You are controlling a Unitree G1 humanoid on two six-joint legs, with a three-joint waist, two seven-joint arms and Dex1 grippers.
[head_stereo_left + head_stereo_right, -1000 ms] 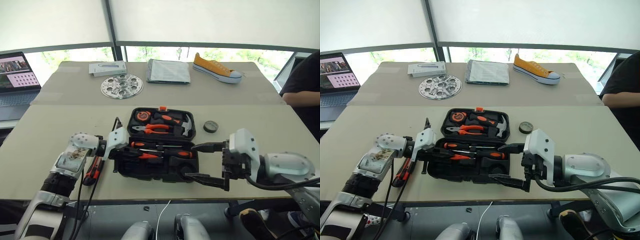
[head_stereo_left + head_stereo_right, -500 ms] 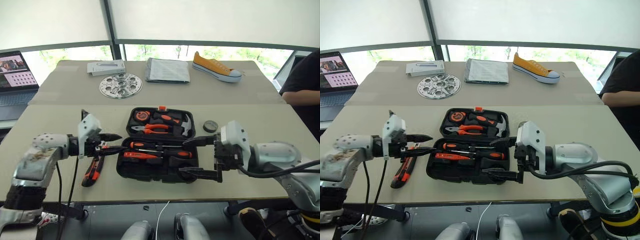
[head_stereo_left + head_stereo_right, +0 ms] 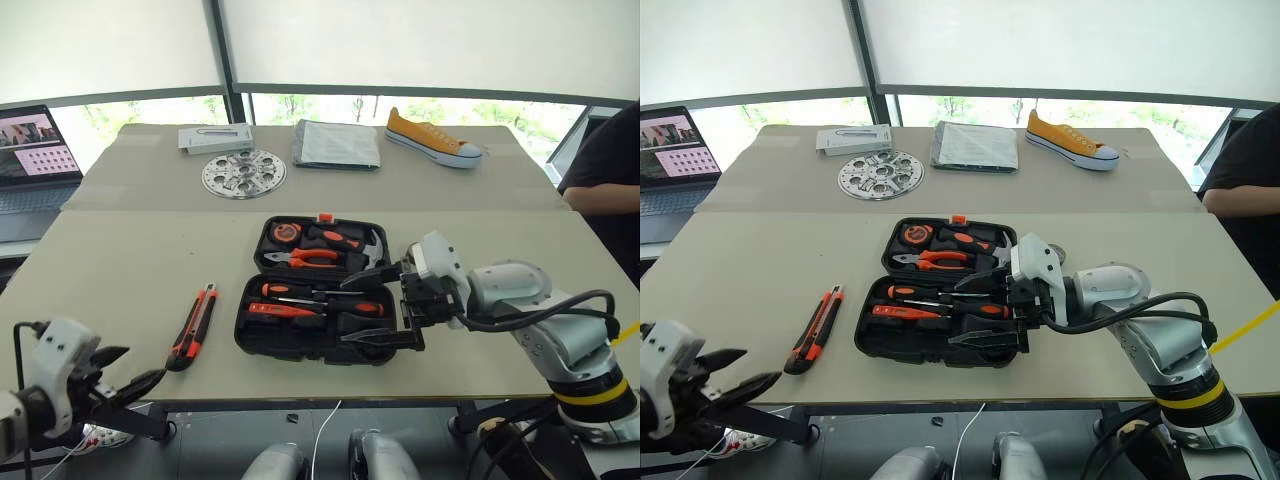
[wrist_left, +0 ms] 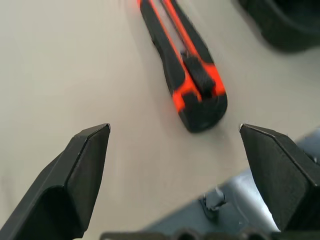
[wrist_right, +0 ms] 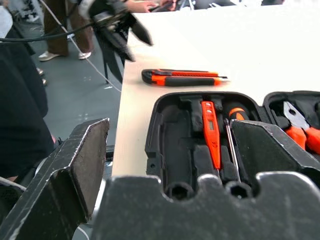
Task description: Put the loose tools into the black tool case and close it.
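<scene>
Black moulded plastic tool case (image 3: 315,305) lying open at centre frame on the beige counter (image 3: 110,270), black-and-orange utility knife (image 3: 193,326) lying just left, right gripper (image 3: 378,308) hovering at its right edge, jaws wide, left gripper (image 3: 125,378) lower left, jaws wide, empty.

Looks like a lab or test room, not a home. Big plain counter (image 3: 120,290) set up by a wall of windows (image 3: 300,105) with white blinds (image 3: 420,45) pulled down, trees outside. Open laptop (image 3: 35,150) off on a side desk, cables hanging under the counter edge. Random test props laid out: yellow sneaker (image 3: 433,136), perforated metal disc (image 3: 243,173), flat grey box (image 3: 215,137), folded grey packet (image 3: 336,143).
</scene>
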